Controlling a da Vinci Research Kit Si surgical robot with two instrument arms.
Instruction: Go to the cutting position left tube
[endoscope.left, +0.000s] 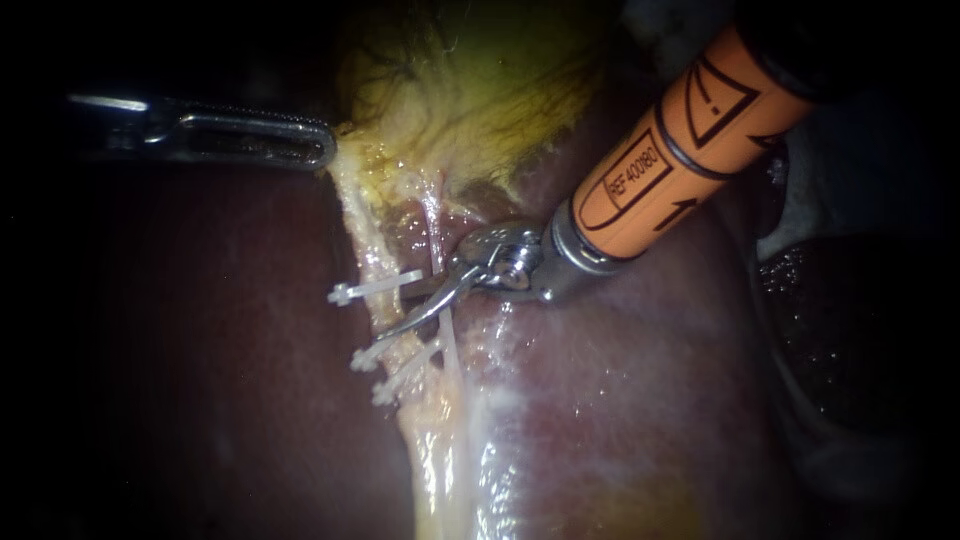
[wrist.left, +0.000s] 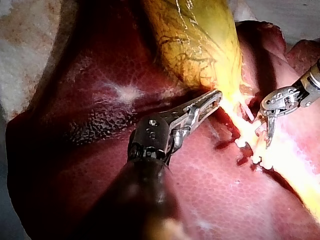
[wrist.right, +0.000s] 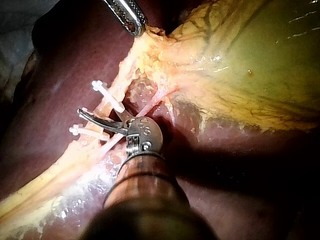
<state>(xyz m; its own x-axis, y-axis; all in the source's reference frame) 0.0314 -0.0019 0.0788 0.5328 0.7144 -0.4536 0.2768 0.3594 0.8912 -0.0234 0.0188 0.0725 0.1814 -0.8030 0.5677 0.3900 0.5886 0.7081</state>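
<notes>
The yellow gallbladder (endoscope.left: 480, 90) lies on the dark red liver (endoscope.left: 200, 350). My left instrument (endoscope.left: 325, 150) comes in from the left, its ridged jaws shut on the gallbladder's pale lower edge. Down from that edge runs the left tube (endoscope.left: 372, 262), which carries three white clips: one high (endoscope.left: 375, 290) and two low (endoscope.left: 395, 352). My right instrument (endoscope.left: 405, 312), on an orange shaft, has thin curved blades. They stand slightly open across the left tube between the high clip and the low pair. A thinner right tube (endoscope.left: 437, 225) passes beside the blades' hinge.
Pale fatty tissue (endoscope.left: 440, 470) runs on down from the clips over the liver. In the right wrist view the blades (wrist.right: 82, 112) reach past the tube toward bare liver (wrist.right: 55, 65). In the left wrist view the left jaws (wrist.left: 216, 96) hold the gallbladder's neck.
</notes>
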